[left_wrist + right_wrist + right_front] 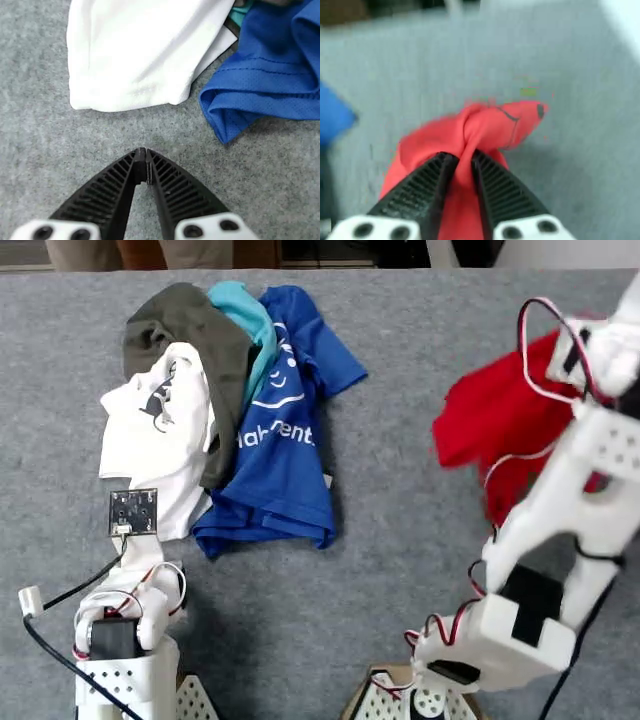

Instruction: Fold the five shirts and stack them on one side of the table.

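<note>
At the right side of the desk (400,540), the right claw (463,159) is clenched on a bunched fold of the red shirt (485,127). The cloth is pinched between its two ribbed black fingers (422,187) and spills out past the tips in a crumpled knot. In the high view the rest of the red shirt hangs and spreads beside the white right arm (560,540), well apart from the other shirts. At the near left, the left claw (143,162) is closed with its tips touching and nothing between them, poised over bare grey desk. Just beyond its tips lies the hem of the white shirt (135,50), near but not touched. The rumpled edge of the blue shirt (270,75) lies right beside that white hem. Seen from above, the white shirt runs away from the left arm (125,630), with the blue shirt along its right side. An olive shirt (190,325) lies behind and between them, and a teal shirt (240,300) peeks out between the olive and the blue. These four make one loose heap on the left half of the desk.
</note>
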### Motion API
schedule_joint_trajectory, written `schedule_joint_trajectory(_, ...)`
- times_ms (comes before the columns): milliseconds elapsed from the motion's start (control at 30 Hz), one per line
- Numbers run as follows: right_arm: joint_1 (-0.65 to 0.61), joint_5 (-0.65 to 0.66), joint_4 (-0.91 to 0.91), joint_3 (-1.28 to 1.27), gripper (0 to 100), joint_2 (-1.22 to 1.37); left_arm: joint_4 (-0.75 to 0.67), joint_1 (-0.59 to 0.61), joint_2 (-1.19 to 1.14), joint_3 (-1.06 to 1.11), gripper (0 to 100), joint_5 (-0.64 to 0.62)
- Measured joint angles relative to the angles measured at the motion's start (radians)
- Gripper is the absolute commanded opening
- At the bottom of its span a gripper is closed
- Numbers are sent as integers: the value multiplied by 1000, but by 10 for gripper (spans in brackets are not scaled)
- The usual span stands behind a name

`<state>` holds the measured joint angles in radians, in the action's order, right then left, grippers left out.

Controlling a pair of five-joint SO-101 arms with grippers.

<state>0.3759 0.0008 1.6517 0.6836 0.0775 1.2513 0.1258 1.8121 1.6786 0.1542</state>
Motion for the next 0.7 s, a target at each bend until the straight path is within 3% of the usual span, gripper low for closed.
schedule_joint_trajectory(167,0,28,-157,-377,1,28,0,0,0,0,19,0)
schedule_joint_trajectory(433,0,164,-698,-1057,2,32,0,0,0,0,19,0)
schedule_joint_trajectory(567,-2,233,-914,-1241,2,34,0,0,0,0,19,0)
schedule_joint_trajectory(700,-2,262,-980,-1275,2,32,0,0,0,0,19,0)
